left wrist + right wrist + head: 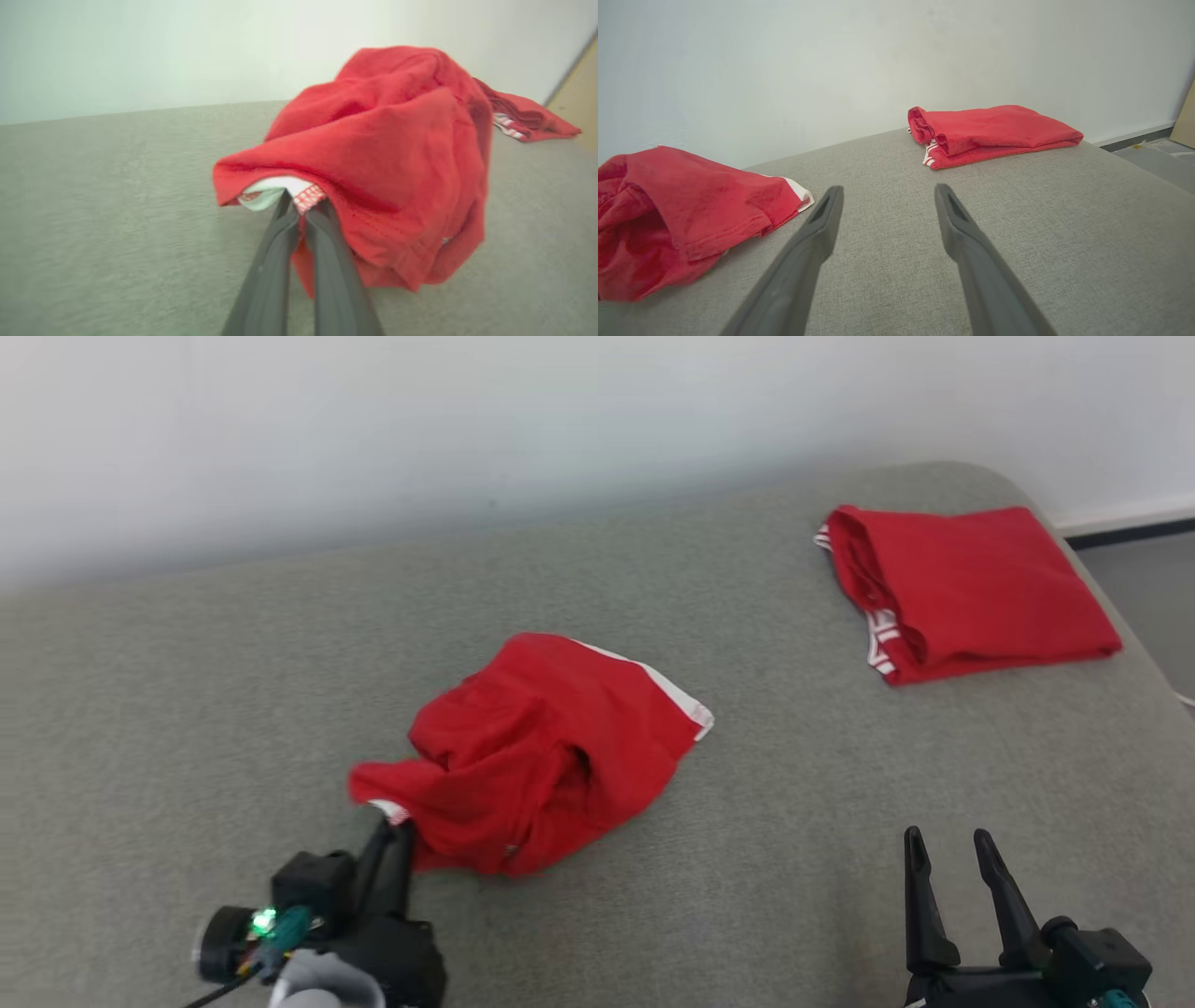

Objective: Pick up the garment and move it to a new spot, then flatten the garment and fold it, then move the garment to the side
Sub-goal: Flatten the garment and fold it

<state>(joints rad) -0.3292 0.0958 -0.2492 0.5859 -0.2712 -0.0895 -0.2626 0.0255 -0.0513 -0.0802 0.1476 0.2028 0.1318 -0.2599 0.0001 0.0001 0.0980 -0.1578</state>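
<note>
While the crumpled red garment (541, 747) lies in a heap near the middle of the grey padded surface (168, 709), the left gripper (394, 833) reaches in from the near left. Its two dark fingers are pressed together on the heap's near-left edge. The left wrist view shows them pinching a fold of white-trimmed hem, with red cloth draped over and around the tips. The rest of the garment appears to rest on the padding, bunched and partly turned in on itself.

The right gripper (948, 849) sits at the near right with its fingers spread and nothing between them, well apart from the heap. A second red garment (971, 588), already folded, lies at the far right close to the surface's edge.

The step in hand looks like flattening the garment: the pinch is made but the cloth is not yet opened out. The next move calls for drawing the hem across to the right with the pinch kept firm. The cloth should open onto bare padding, away from the folded piece. The free right gripper is well placed to take a second edge as flattening goes on.
</note>
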